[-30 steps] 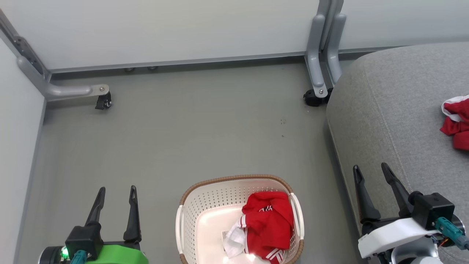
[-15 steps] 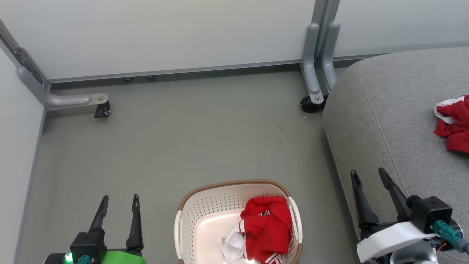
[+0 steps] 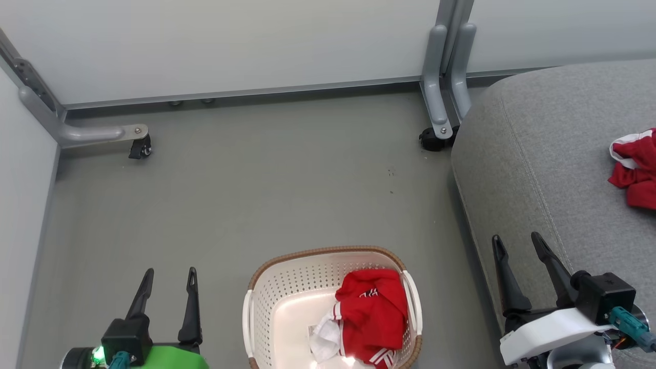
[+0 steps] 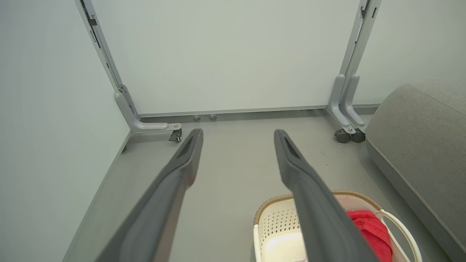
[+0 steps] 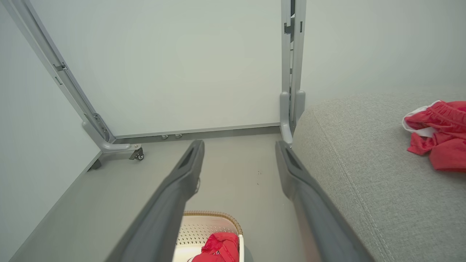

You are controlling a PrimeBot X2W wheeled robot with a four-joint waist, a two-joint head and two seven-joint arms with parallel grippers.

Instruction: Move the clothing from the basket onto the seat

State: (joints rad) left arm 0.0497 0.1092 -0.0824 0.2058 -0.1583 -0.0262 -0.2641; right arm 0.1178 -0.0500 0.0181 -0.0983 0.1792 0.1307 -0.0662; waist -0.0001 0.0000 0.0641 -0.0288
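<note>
Clothing [image 3: 373, 320] in basket [image 3: 287, 279] beside seat [image 3: 538, 154]; left gripper [image 3: 170, 270], right gripper [image 3: 515, 237] splayed, empty; partition [image 3: 230, 46] behind

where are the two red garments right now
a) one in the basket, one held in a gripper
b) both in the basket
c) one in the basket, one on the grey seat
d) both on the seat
C: one red garment lies inside the basket, while the other garment lies on the seat at the far right of the head view.
</note>
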